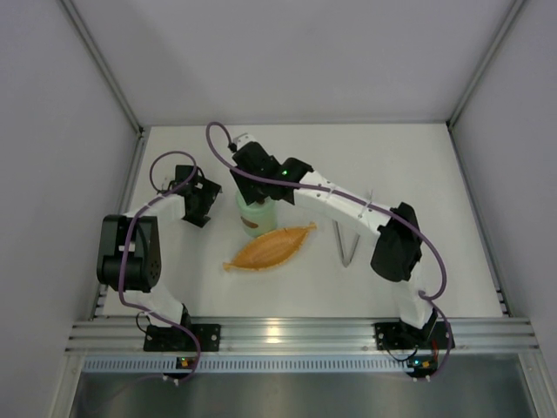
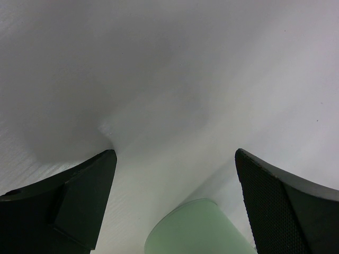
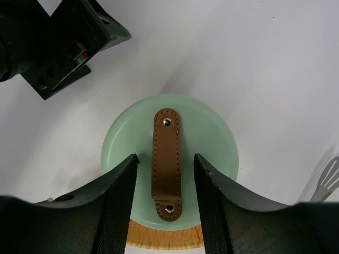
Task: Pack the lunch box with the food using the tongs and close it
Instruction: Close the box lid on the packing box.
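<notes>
Lid (image 3: 212, 137), round and mint green, fills the middle of the right wrist view. We see it lying flat on top of the lunch box (image 1: 252, 219). The box stands upright on the white table (image 1: 418, 174), just behind an orange leaf-shaped tray (image 1: 270, 248).

The right gripper (image 3: 166, 157) hangs directly over the lid. Its two dark fingers are partly apart, one on each side of the brown strap handle (image 3: 167, 174). A strip of green shows between each finger and the strap, so we judge that it grips nothing.

The left gripper (image 2: 175, 154) sits just to the left of the box with its fingers spread wide and nothing between them.

We can make out no food anywhere, so we take the closing of the box to be the step in hand. We cannot tell whether the lid is pressed fully home. A next move would need either a straight push down or a pinch across the strap.

The strap's long axis runs parallel to the fingers, so they would close across its narrow width.

The tongs (image 1: 346, 252) lie flat on the table, well to the right of the tray. Their length runs from near to far, with the joined end towards the robot and the two tips pointing at the far wall.
</notes>
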